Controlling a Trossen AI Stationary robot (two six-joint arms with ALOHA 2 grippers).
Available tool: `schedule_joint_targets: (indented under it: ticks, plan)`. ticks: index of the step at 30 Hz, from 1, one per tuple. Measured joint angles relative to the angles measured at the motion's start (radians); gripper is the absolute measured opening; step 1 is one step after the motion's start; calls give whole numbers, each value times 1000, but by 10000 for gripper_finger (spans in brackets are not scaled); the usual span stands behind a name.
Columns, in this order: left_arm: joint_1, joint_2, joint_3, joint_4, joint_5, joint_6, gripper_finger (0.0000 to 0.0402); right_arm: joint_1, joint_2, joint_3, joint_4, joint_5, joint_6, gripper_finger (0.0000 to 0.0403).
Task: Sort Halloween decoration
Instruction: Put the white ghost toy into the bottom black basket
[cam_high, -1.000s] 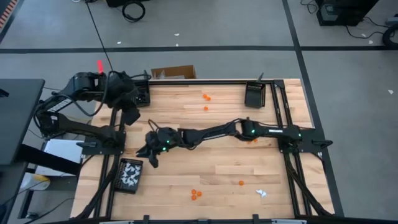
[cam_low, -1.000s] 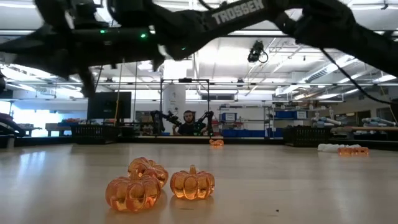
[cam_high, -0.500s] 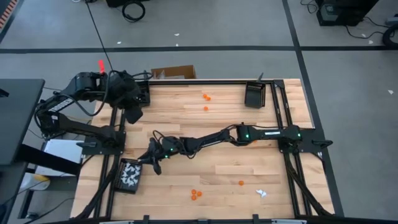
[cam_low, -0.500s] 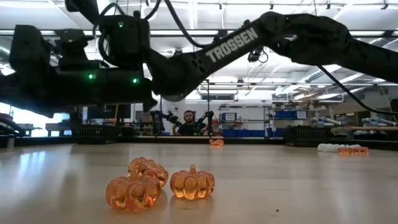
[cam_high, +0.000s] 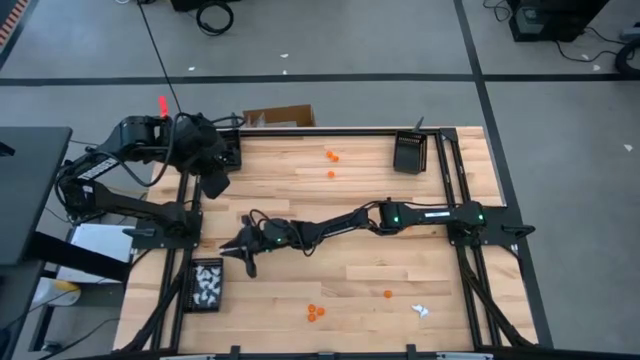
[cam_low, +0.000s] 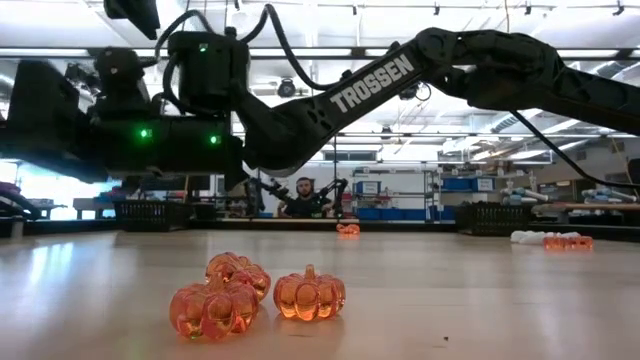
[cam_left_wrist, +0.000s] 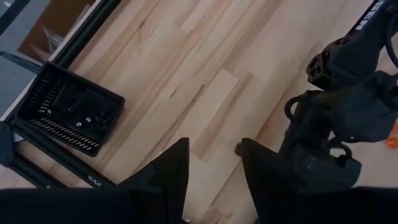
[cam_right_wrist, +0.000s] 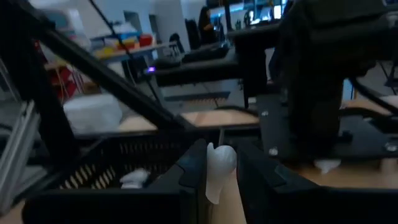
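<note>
Right gripper (cam_high: 243, 250) is reached far across the tabletop (cam_high: 350, 210) to the left near corner, pinching a small white trinket (cam_right_wrist: 217, 167) between its fingers; right wrist view shows the piece upright in the pinch with its rounded end above the fingertips. Key relation: the tray with white pieces (cam_high: 205, 284) sits just beside and nearer the front edge than the gripper, so the drop is a short move toward the near-left corner; in the right wrist view the black mesh tray wall (cam_right_wrist: 112, 165) is directly ahead with a white piece (cam_right_wrist: 134, 178) already inside. The gripper does not look to be over the tray opening yet, judged from the high view. Left gripper (cam_left_wrist: 213, 165) waits at the far-left corner, fingers spread with nothing between them, near another black tray (cam_left_wrist: 68, 115) holding dark pieces; it is farther from the white tray than the right one. Unsorted pieces on the tabletop: three orange pumpkins (cam_low: 255, 295) clustered near the front edge, more orange ones (cam_high: 330, 157) toward the far side, one white piece (cam_high: 420, 310) near the front right. A third tray (cam_high: 408, 152) stands at the far right; contents not readable. Hard to make out: the trinket's exact shape, whether it is a ghost or something else, and the count of pieces in the white tray.
</note>
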Motion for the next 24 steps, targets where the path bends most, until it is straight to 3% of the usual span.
schedule_joint_targets:
  ticks: [4,6,8,13,16,20,24]
  plan:
    - [-6,0,0,-43,22,6,155,0,0,0,4,-2,36,74]
    - [-32,-10,-28,-43,90,13,155,0,0,0,13,-7,89,74]
    - [-77,-51,-101,-46,186,-19,155,0,-3,0,39,-2,160,74]
    - [-222,-177,-330,-37,229,-251,155,0,-39,-1,13,75,186,74]
    - [-336,-235,-447,-28,260,-428,155,-5,-91,-1,-97,155,182,74]
    - [-498,-265,-567,57,265,-621,155,-20,-173,-1,-369,292,147,74]
    - [-645,-251,-687,270,274,-754,155,-36,-259,-1,-571,441,7,74]
